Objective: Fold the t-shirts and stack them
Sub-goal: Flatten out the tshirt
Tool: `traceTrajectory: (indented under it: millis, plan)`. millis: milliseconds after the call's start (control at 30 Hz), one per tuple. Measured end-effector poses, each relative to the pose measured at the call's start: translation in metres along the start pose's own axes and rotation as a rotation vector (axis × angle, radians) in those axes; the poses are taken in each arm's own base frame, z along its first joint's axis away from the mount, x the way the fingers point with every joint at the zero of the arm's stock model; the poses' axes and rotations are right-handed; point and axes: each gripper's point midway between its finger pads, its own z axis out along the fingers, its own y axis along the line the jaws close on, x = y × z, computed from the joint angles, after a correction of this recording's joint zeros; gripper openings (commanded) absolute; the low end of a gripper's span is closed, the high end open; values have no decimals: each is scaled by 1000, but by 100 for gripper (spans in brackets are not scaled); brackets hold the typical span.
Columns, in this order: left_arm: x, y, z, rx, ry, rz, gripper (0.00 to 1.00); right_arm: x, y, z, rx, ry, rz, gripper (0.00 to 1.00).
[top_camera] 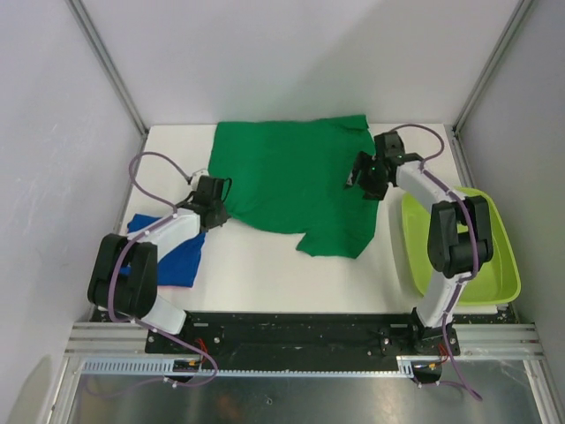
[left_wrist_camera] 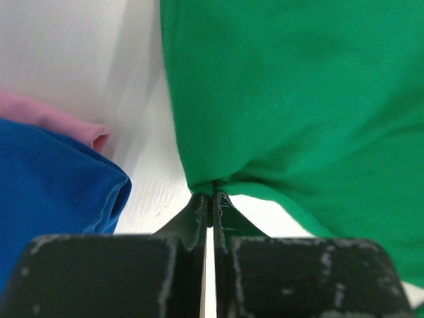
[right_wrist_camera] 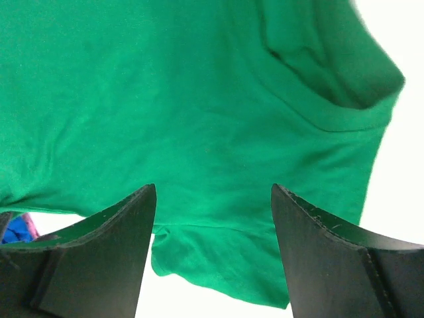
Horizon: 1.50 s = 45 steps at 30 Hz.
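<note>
The green t-shirt (top_camera: pixel 291 181) lies spread across the back middle of the white table (top_camera: pixel 265 274). My left gripper (top_camera: pixel 214 212) is shut on the shirt's left lower edge (left_wrist_camera: pixel 205 182), its jaws pinching a fold of green cloth. My right gripper (top_camera: pixel 364 179) is open and hovers above the shirt's right side (right_wrist_camera: pixel 212 132), empty, with green cloth showing between its fingers (right_wrist_camera: pixel 119 225). The blue t-shirt (top_camera: pixel 177 252) with a pink edge (left_wrist_camera: pixel 59 119) lies folded at the left, partly under my left arm.
A lime-green plastic tub (top_camera: pixel 494 256) stands at the right edge, beside my right arm. Grey walls close in the table at back and sides. A black rail runs along the near edge.
</note>
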Motion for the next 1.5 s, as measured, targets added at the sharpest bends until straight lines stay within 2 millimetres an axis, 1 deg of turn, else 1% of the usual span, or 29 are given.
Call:
traceTrajectory:
  millis: [33,100,200,267,333,433,567,633,733,800,900,933,1000,1100,1167,1267,1367,1500]
  plan:
    - [6,2,1,-10,20,-2,0,5,6,0,-1,1,-17,74]
    - [4,1,0,-9,17,-17,0,11,18,-4,19,-23,-59,72]
    - [-8,-7,-2,7,-6,-34,0,24,32,-19,41,-72,-113,69]
    - [-17,-12,-4,18,-22,-40,1,37,34,-29,56,-90,-129,67]
    - [-26,-17,-7,29,-38,-45,3,50,26,-35,80,-97,-133,64]
    - [-31,-20,-8,36,-48,-48,4,70,7,-39,127,-87,-124,58]
    - [-27,-16,-9,24,-31,-41,7,96,-16,-35,175,-51,-114,47]
    - [-25,-15,-9,19,-24,-36,8,107,-25,-32,190,-30,-111,41]
    - [-23,-13,-9,12,-15,-29,11,117,-33,-27,202,-13,-108,29]
    - [-23,-12,-9,10,-11,-25,14,119,-34,-23,202,-11,-107,24]
    - [-22,-10,-9,11,-7,-13,20,118,-34,-12,198,-12,-104,21]
    - [-22,-9,-9,10,-5,-9,24,118,-35,-8,202,-8,-105,20]
    - [-22,-7,-8,8,-1,0,35,119,-40,-1,216,3,-106,19]
    - [-22,-5,-8,12,8,12,50,118,-54,6,247,20,-102,17]
    - [-22,-5,-10,19,12,21,54,113,-64,7,264,23,-89,16]
    - [-24,-6,-15,36,8,23,53,105,-73,6,279,15,-79,15]
    - [-27,-8,-20,51,3,19,47,100,-82,4,296,9,-73,15]
    - [-25,-6,-20,47,14,21,41,95,-89,2,309,4,-68,16]
